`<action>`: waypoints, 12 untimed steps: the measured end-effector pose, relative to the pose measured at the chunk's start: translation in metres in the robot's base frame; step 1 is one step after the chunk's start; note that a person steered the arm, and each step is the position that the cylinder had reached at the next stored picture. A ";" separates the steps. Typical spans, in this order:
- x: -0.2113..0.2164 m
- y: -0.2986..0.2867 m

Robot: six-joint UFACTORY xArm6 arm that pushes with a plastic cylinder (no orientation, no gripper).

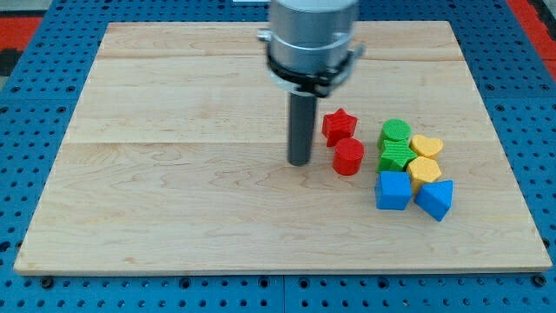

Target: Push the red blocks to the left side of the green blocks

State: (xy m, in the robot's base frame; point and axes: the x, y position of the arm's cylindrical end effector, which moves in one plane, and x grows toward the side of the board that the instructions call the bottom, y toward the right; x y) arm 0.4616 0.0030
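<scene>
There is one view only, so nothing is shared with another. It looks from in front of the desk (174,217) and from above, tilted downward, so the wooden top narrows toward the view's top. The whole board fits in, all four edges showing, with blue pegboard (52,296) around it. The arm's grey housing (313,35) is cut off by the view's top edge. The camera stands near enough that the ribbed sides of the small blocks at the view's right can be made out. The view faces squarely, with no sideways slant.
</scene>
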 end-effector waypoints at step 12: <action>0.036 0.083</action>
State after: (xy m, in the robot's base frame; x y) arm 0.4974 0.0862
